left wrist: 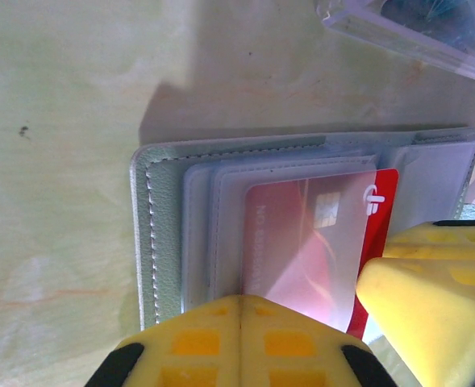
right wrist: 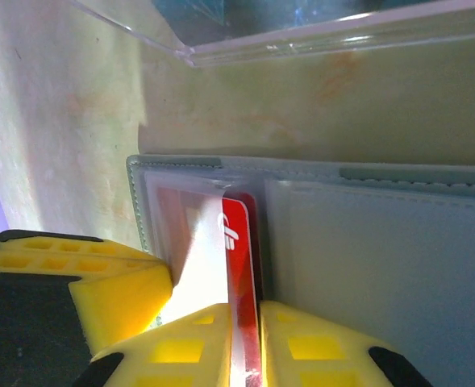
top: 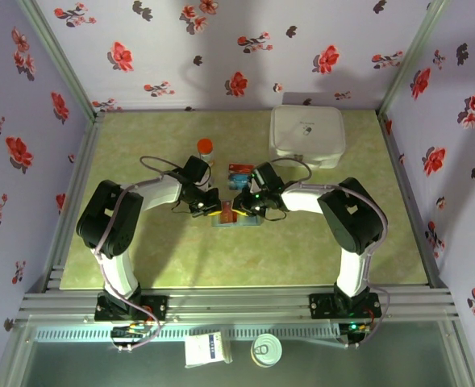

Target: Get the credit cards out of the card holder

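top external / table: pale green mat [top: 140, 250] inside flowered walls.
top external / card holder [top: 239, 222]: lies flat at mid-table, between the two arms and well short of the white zip case [top: 306, 135].
top external / left gripper [top: 199, 208]: lowered onto the holder's left end; jaw state too small to read here.
top external / right gripper [top: 242, 206]: lowered onto the holder from the right, tips close to the left gripper's.
top external / other items: orange-capped bottle [top: 205, 147] upright beyond the left gripper; blue and red cards [top: 239, 169] lie just beyond the holder.
left wrist / left gripper [left wrist: 239, 313]: the two yellow pads meet with no gap, nothing between them, tips over the holder's near edge.
left wrist / card holder [left wrist: 160, 242]: open, stitched grey-green border, clear pockets stacked on the panel.
left wrist / red card [left wrist: 380, 218]: mostly inside a clear pocket, its right edge poking out bare.
left wrist / right gripper's finger [left wrist: 431, 298]: yellow pad at the card's exposed end.
left wrist / clear plastic box [left wrist: 414, 36]: on the mat beyond the holder, apart from it.
right wrist / right gripper [right wrist: 245, 359]: narrow, pads pinching the red card [right wrist: 239, 242] edge-on between them.
right wrist / card holder [right wrist: 382, 266]: the card sits at the centre fold, part of it inside the left panel's pocket.
right wrist / left gripper's finger [right wrist: 100, 282]: just beside the card on the left panel.
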